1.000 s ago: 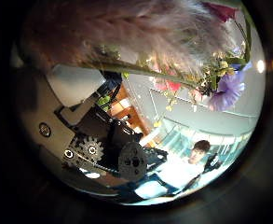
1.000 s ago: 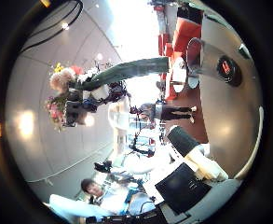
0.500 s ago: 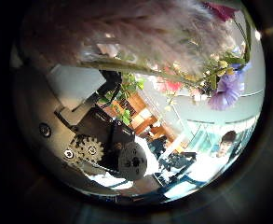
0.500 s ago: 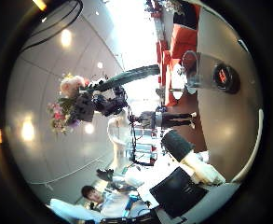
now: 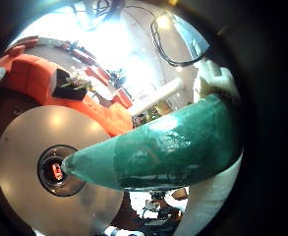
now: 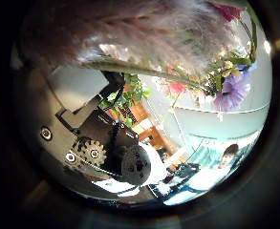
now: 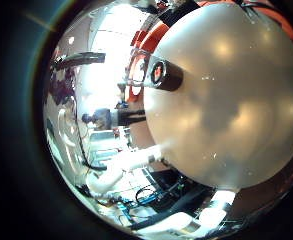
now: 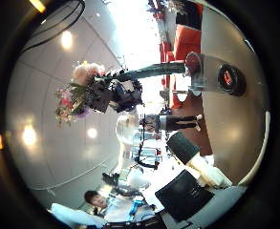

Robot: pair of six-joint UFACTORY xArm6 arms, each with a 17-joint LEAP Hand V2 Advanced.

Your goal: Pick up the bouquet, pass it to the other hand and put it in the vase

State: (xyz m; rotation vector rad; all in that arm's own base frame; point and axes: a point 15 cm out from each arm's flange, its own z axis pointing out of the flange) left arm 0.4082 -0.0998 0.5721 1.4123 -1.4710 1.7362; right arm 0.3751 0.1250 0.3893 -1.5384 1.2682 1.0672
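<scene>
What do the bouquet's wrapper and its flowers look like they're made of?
The wrapper looks like thin, glossy teal paper or plastic film: it shows creases and bright highlights. The flowers may be artificial fabric, with a fluffy pink plume among them; I cannot tell for sure.

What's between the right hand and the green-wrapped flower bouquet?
Nothing: right thumb side palm view shows open air before the green-wrapped flower bouquet in the left hand.

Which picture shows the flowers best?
The right thumb side palm view shows the whole bouquet, held by a hand. The left thumb side view has only blossoms close up, the left little finger side view its green wrap.
</scene>
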